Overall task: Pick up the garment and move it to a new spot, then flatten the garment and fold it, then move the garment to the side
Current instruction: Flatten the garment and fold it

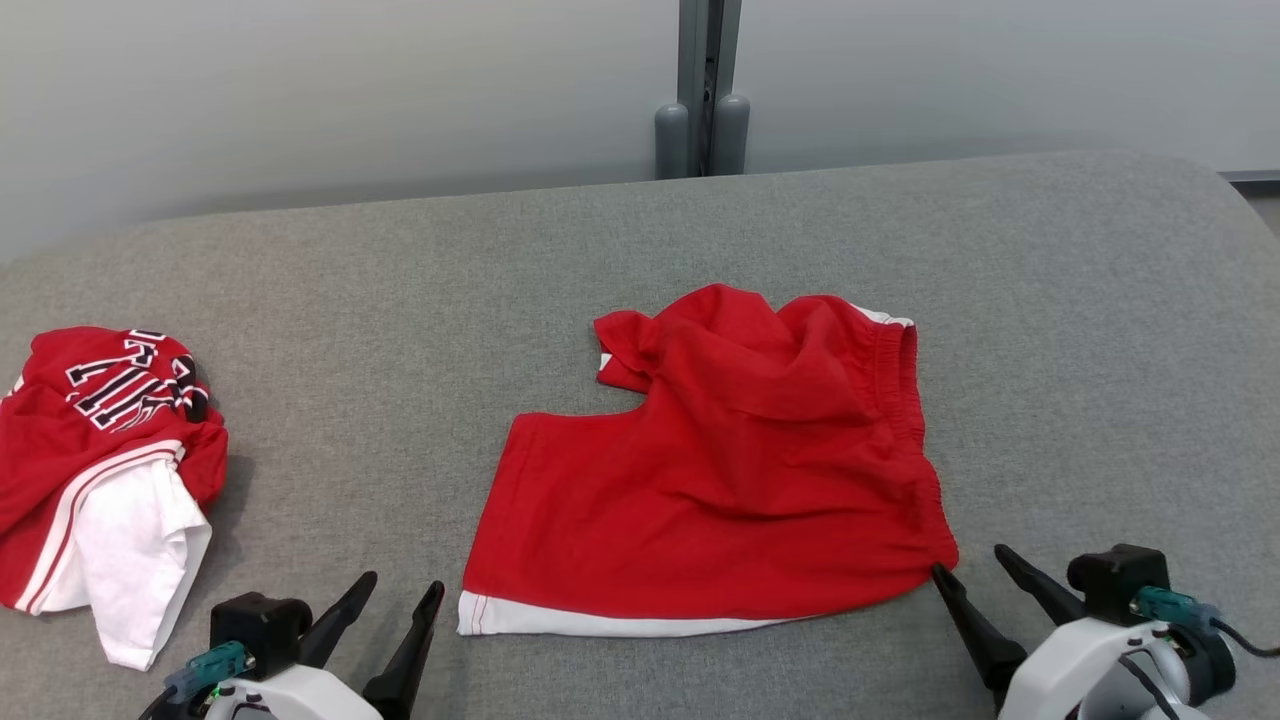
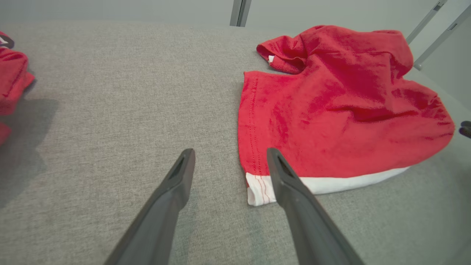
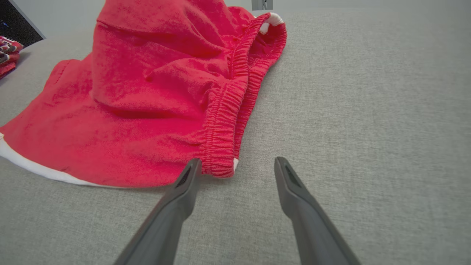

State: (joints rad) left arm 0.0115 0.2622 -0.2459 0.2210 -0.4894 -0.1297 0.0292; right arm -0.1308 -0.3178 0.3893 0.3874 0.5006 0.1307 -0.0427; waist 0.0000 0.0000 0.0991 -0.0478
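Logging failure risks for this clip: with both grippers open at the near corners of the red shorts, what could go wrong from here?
1. The red shorts are rumpled near the waistband and the far leg is bunched; folding now could trap creases.
2. The open right gripper sits at the doubled waistband corner and may pinch one layer only.
3. The jersey lies on the left; a move that way may overlap it.

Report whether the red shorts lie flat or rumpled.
Partly rumpled: red shorts bunch up near the waistband; far leg is crumpled.
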